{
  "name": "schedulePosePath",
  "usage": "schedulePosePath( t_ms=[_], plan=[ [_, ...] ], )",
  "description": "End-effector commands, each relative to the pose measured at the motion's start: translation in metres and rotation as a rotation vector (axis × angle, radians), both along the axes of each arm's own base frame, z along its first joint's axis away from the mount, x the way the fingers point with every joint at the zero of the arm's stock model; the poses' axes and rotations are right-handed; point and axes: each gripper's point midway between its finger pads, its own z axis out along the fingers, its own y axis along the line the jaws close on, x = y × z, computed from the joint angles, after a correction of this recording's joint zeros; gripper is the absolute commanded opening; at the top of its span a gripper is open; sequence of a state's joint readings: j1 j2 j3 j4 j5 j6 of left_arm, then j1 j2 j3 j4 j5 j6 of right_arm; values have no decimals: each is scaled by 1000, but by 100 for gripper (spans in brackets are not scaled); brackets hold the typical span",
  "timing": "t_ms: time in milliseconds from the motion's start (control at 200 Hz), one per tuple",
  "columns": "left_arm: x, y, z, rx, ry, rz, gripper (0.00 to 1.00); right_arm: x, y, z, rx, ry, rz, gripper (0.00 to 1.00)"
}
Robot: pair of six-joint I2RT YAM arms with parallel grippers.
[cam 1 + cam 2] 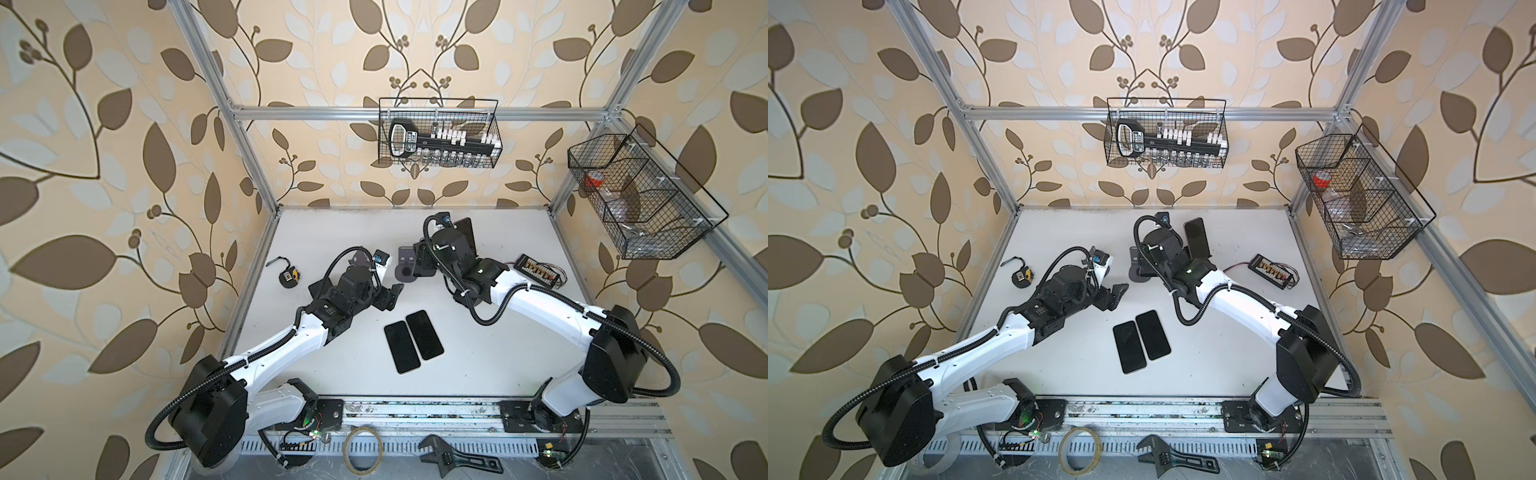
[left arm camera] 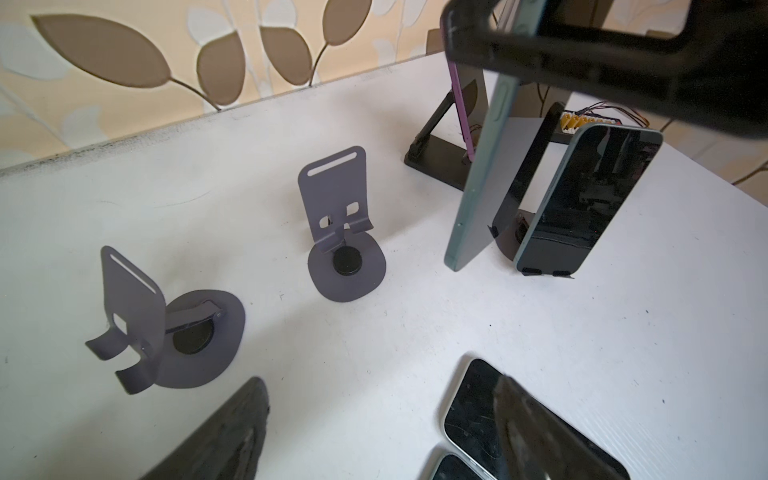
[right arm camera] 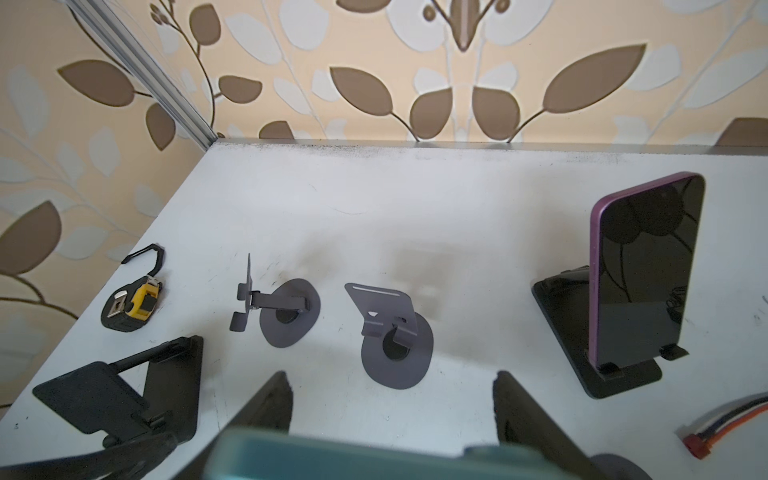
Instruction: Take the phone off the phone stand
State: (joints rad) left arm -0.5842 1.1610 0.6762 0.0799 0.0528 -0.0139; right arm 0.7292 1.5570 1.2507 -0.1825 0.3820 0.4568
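My right gripper (image 3: 392, 399) is shut on a teal phone (image 3: 332, 457) that lies across its fingers. In the left wrist view this teal phone (image 2: 478, 178) hangs upright above the table, clear of every stand. Behind it, a purple phone (image 3: 648, 270) leans on a black stand (image 3: 623, 382). A blue-rimmed phone (image 2: 590, 199) rests on another dark stand. Two grey stands (image 2: 332, 187) (image 2: 133, 299) are empty. My left gripper (image 2: 380, 432) is open and holds nothing. It hovers beside two phones (image 1: 401, 347) (image 1: 424, 334) lying flat side by side.
A yellow tape measure (image 1: 289, 278) lies at the table's left. A connector board with wires (image 1: 538, 268) sits at the right. Wire baskets hang on the back rail (image 1: 438, 133) and the right wall (image 1: 636, 195). A wrench (image 1: 457, 457) lies beyond the front rail.
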Motion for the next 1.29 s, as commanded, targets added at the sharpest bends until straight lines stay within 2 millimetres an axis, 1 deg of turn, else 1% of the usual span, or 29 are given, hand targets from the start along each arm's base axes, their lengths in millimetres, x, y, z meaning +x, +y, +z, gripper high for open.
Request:
schedulePosePath(
  t_ms=[0,165,310,425,595,690,820,1070,1290],
  plan=[
    [0,-14,36,-82,-85,-71,86,-11,0,10,31,7,28,57],
    [-16,-22,43,-104,-106,-166,86,-25,-8,11,15,41,44,57],
    [-29,-31,51,-119,-126,-259,86,-41,-19,6,2,78,50,56],
    [-34,-37,55,-127,-132,-308,86,-53,-28,1,-8,109,51,56],
    [-39,-45,56,-144,-116,-371,86,-68,-34,-5,-9,161,70,55],
    [-41,-48,56,-150,-109,-391,87,-77,-37,-15,-16,199,82,55],
    [-44,-51,56,-147,-103,-416,87,-91,-41,-34,-20,264,96,55],
    [-45,-52,54,-140,-96,-425,88,-117,-53,-63,-36,373,108,55],
    [-46,-51,56,-138,-102,-426,88,-146,-72,-87,-29,466,83,55]
  ],
)
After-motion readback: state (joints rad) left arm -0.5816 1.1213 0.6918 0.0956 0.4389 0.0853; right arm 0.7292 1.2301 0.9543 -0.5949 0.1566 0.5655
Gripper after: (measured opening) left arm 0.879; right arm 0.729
